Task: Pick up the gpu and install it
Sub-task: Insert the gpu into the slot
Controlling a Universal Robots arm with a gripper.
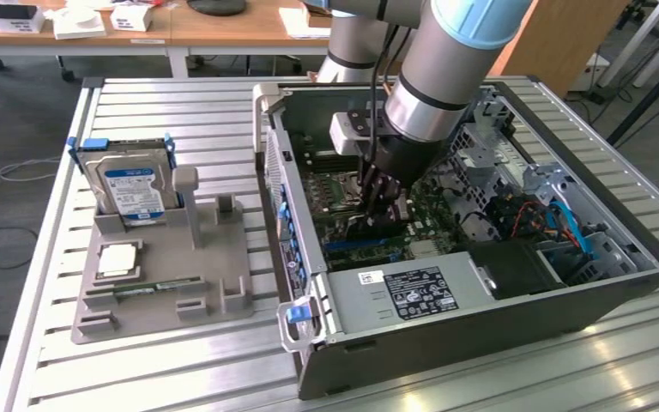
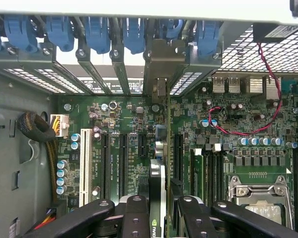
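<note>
Standing on edge in claw (image 2: pixel 159 208), gpu (image 2: pixel 158 183), long axis toward bracket (image 2: pixel 161 62)

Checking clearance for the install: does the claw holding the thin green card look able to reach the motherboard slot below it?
Probably yes: the claw grips the thin green card edge-on above the open black slots, nothing between them.

The thin green-and-black gpu card (image 2: pixel 161 198) stands on edge over the green motherboard (image 2: pixel 134 144), its silver bracket up against the case's rear slots.
</note>
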